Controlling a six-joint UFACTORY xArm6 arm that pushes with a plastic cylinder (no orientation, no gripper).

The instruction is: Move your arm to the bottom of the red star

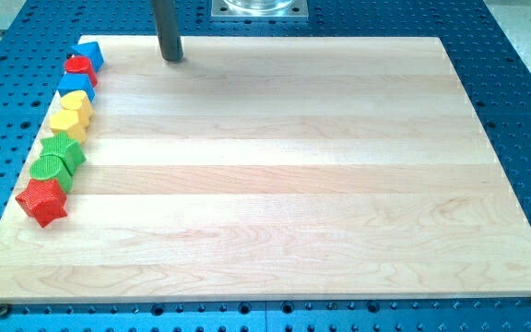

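Observation:
The red star lies at the view's left edge of the wooden board, lowest in a column of blocks. My tip touches the board near the view's top, left of centre, far up and to the right of the red star. Nothing touches the tip.
Above the red star along the left edge stand a green cylinder, a green star, a yellow block, a yellow heart, a blue block, a red cylinder and a blue block. A blue perforated table surrounds the board.

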